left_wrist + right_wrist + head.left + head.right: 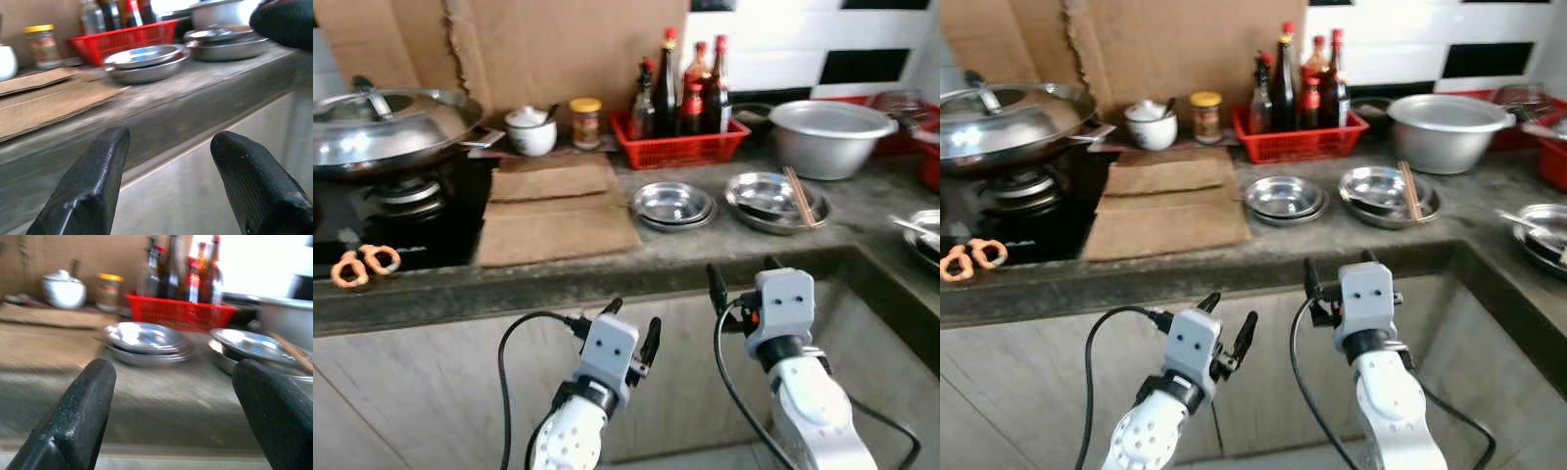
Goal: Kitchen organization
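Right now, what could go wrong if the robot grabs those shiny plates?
The chopsticks lie loose across the right steel dish, so lifting it could tip them off. The stacked steel plates look slippery and might slide apart. Both open grippers, left and right, sit higher than the counter top and could bump the dishes reaching in.

Orange scissors (364, 264) near left on black stove (401, 230); brown cardboard (548, 44) against far wall; black-white tiles (822, 44) far right.

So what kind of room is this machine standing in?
Most likely a home kitchen: a lidded wok sits on a gas stove, sauce bottles fill a red basket, and steel plates lie on the stone counter.
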You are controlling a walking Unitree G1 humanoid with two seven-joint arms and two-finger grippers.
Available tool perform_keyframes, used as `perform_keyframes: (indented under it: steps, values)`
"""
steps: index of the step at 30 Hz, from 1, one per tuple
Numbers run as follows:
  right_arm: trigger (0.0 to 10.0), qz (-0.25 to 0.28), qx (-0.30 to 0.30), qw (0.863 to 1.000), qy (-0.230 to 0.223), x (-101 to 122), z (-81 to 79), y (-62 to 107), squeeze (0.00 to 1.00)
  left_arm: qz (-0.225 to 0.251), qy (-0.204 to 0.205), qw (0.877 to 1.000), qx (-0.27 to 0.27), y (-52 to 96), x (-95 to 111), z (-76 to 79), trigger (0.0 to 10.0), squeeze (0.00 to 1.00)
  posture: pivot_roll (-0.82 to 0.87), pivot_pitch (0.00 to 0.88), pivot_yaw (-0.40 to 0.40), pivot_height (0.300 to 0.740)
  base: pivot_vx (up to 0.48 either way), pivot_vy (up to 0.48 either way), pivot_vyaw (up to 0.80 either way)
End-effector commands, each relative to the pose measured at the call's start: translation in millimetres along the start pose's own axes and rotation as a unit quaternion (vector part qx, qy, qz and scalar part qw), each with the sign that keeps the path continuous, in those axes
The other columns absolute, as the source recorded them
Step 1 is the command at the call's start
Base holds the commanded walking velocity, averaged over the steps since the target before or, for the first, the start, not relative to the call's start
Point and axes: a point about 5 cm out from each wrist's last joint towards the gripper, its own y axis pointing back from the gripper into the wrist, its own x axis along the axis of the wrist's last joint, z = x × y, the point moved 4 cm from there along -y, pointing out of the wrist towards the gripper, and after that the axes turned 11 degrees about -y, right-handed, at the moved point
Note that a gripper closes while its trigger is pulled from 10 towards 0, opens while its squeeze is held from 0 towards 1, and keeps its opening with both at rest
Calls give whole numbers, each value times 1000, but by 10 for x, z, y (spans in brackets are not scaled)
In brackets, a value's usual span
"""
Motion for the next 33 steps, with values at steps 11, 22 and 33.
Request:
perform_keyframes:
  steps: [11,22,33]
  values:
    - [10000,8,88,996,-10,92,-209,-123,0,0,-3,1000,10,-5,3,-50,10000,0,189,0,-55,740,296,0,0]
    - [10000,19,118,993,13,183,-179,-259,0,-2,-1,1000,18,-6,4,-62,10000,0,193,0,-60,740,288,0,0]
    - [10000,9,228,973,17,368,-337,-453,0,-7,21,1000,14,-2,-13,-38,10000,0,189,0,-62,740,0,0,0]
